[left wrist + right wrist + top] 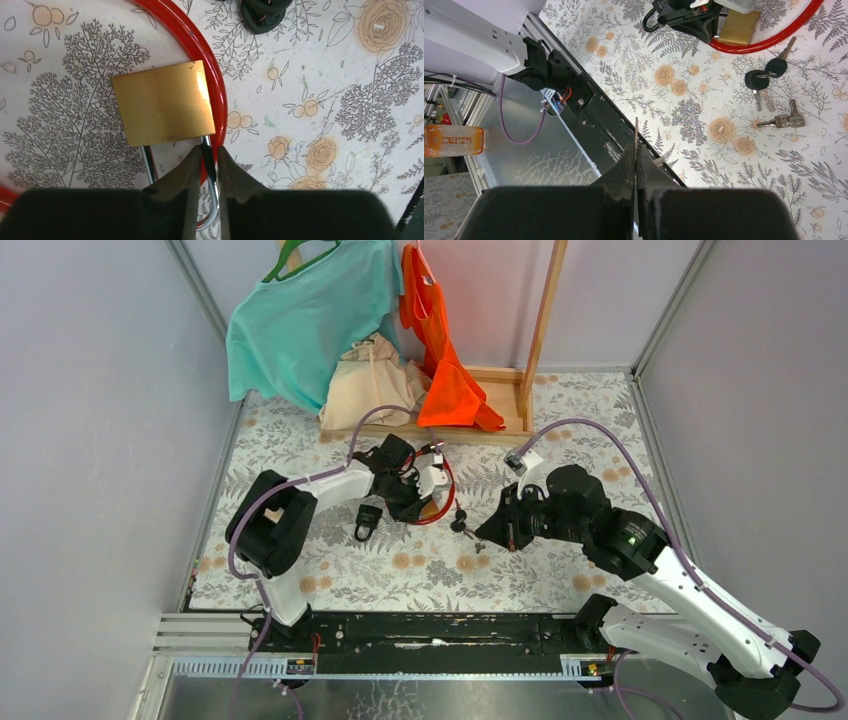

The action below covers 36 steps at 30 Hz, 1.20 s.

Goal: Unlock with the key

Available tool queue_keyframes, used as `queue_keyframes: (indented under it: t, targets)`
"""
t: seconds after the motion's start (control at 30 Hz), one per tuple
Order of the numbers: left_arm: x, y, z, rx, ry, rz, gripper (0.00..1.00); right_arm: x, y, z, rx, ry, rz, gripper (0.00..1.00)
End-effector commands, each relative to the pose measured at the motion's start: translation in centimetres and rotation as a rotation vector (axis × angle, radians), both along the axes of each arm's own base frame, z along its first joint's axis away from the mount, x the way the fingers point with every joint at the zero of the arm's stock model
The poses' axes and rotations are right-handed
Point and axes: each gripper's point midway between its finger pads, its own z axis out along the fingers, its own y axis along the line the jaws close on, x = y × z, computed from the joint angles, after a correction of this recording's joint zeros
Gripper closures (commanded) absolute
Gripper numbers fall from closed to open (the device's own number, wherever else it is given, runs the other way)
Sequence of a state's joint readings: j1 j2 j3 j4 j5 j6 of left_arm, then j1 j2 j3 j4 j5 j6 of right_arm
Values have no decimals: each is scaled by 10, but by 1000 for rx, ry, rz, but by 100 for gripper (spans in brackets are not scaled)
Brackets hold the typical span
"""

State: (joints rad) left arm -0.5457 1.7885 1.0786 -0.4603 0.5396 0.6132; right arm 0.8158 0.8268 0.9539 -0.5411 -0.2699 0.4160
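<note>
The brass padlock (165, 102) lies flat on the floral bench (325, 165), its edge against a red cable (192, 37). The left claw (209, 159) is nearly closed astride one leg of the shackle (206, 145), though I cannot tell whether it actually pinches it. The right claw (636, 150) is clamped tight on a thin key (636, 131) seen edge-on, well apart from the padlock, with loose keys (769, 75) lying between them.

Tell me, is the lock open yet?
Not yet. Done: the right end effector is shut on a thin key blade. In hand: the left end effector straddles one leg of the shackle of the brass padlock. Left: the key is apart from the padlock, so inserting and turning remain.
</note>
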Motion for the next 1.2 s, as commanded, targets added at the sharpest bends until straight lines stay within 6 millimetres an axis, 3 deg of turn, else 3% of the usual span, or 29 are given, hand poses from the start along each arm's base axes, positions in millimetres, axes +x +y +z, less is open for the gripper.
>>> queue_keyframes:
  t: [0.0, 0.1, 0.23, 0.67, 0.87, 1.0, 1.17]
  targets:
    - [-2, -2, 9, -16, -41, 18, 81, 5, -1, 16, 40, -49, -25, 100]
    - [-4, -2, 15, -27, -57, 24, 92, 6, -1, 18, 46, -58, -27, 100]
    - [-6, -2, 27, -38, -85, 53, 99, 7, 0, 19, 56, -60, -28, 100]
    - [-8, 6, 75, 32, -250, 85, 100, 5, 4, 21, 84, -63, -17, 100]
    - [-58, 11, 87, -26, -124, -21, 100, 6, 0, 19, 72, -74, -32, 100]
    - [-99, 15, 82, -45, 59, -76, 99, 7, -1, 17, 75, -75, -36, 100]
    - [-136, 11, 87, -88, 281, -134, 98, 6, 0, 15, 78, -66, -34, 100]
